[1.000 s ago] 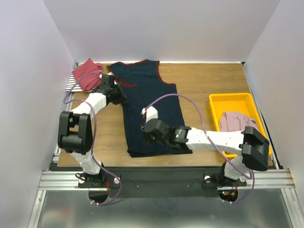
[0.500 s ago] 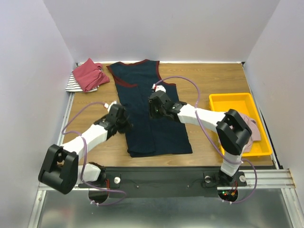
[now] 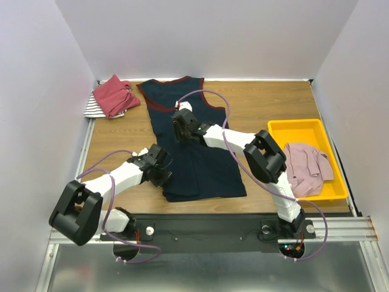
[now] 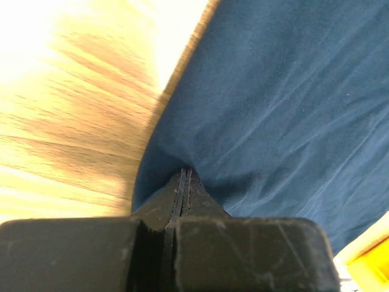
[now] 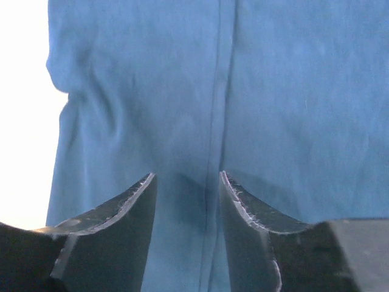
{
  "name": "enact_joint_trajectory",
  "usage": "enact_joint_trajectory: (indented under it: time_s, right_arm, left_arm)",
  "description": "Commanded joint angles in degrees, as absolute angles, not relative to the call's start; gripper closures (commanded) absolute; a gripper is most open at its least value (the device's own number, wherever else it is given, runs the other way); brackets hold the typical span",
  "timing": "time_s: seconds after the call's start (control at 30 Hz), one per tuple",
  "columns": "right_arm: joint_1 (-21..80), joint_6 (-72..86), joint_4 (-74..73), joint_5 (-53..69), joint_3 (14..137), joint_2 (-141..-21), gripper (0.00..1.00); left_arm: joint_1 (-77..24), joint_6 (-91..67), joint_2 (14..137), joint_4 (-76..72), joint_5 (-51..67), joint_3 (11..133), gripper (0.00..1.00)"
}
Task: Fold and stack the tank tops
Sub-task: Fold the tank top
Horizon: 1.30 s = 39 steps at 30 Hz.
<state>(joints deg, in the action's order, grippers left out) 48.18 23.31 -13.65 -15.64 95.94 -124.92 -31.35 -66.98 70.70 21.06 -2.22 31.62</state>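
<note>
Left wrist: I see the left gripper (image 4: 184,173) pinching the navy tank top (image 4: 273,91); right wrist: the right gripper (image 5: 185,181) gapes over it.

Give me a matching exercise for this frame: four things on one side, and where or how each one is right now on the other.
Things:
1. navy tank top
2. red tank top
3. pink tank top
4. right gripper

Place or state:
a. lying in the yellow tray
b. open, over navy cloth
c. spread out in the middle of the table
d. bunched up at the far left corner

Pairs: 1-c, 2-d, 3-a, 4-b
</note>
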Motion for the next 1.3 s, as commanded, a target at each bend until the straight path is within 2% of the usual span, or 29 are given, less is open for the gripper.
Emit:
enact_joint_trajectory:
  time_s: [0.0,0.33,0.6,0.83,0.93,1.1,1.27]
  right_arm:
    - [48.1,18.4,-12.5,-18.9,103.2,-129.0,0.47]
    - [43.3,18.5,-15.1,-17.1,111.8,-139.5,0.44]
    - [38.1,22.8,-16.9,-18.4,109.4,-139.0,0.44]
    - [37.7,23.7,-16.9,-14.0,110.4,-138.5,0.44]
    - [37.6,23.3,-16.8,-10.9,111.8,-138.9,0.41]
    - [37.9,21.3,-15.7,-1.8,115.2,-139.0,0.29]
    - [38.5,20.0,-15.7,-1.8,117.7,-139.5,0.24]
  left_arm:
    - [-32.5,-66.8,74.8,31.4,-2.0,32.5,1.00]
    - [-30.9,-59.2,80.1,37.4,-8.7,41.7,1.00]
    - [-27.1,-54.0,83.4,38.1,-11.9,45.6,1.00]
    - [-23.6,-49.6,81.5,38.2,-10.6,46.1,1.00]
    - [-23.6,-50.1,77.3,38.9,-8.5,45.9,1.00]
    - [-25.5,-54.7,72.0,39.1,-3.3,41.6,1.00]
    - [-31.8,-59.7,71.5,38.0,-0.8,37.6,1.00]
